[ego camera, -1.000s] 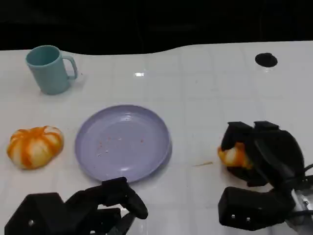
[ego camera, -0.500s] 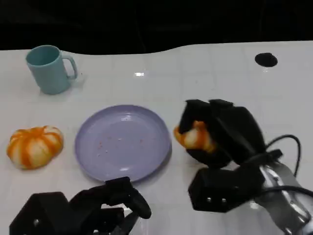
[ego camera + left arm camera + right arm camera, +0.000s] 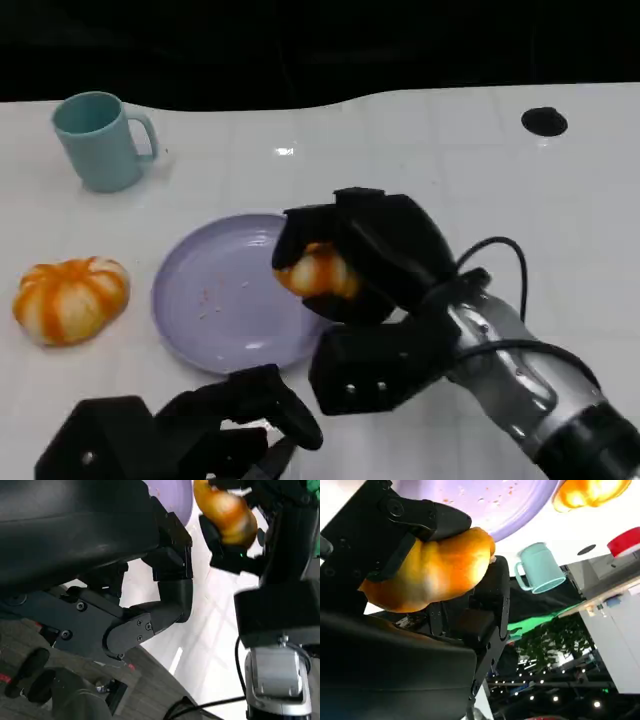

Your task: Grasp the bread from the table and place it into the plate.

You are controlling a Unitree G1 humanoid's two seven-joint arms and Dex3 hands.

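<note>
My right hand (image 3: pixel 375 255) grips a golden-orange piece of bread (image 3: pixel 317 270) and holds it over the right part of the lilac plate (image 3: pixel 215 300). The right wrist view shows the bread (image 3: pixel 432 570) clasped between black fingers, with the plate (image 3: pixel 485 502) beyond it. In the left wrist view the bread (image 3: pixel 225 512) hangs in the right hand (image 3: pixel 250 535) near the plate's edge (image 3: pixel 175 492). My left hand (image 3: pixel 215 425) hovers over the table's front, fingers curled, holding nothing.
A second orange-and-white striped bun (image 3: pixel 70 298) lies on the table left of the plate. A teal mug (image 3: pixel 100 140) stands at the back left. A small black round spot (image 3: pixel 544 122) marks the far right of the white table (image 3: pixel 500 200).
My right hand has carried the bread leftward from the table's right side to above the plate's right part. The left hand has barely moved.
</note>
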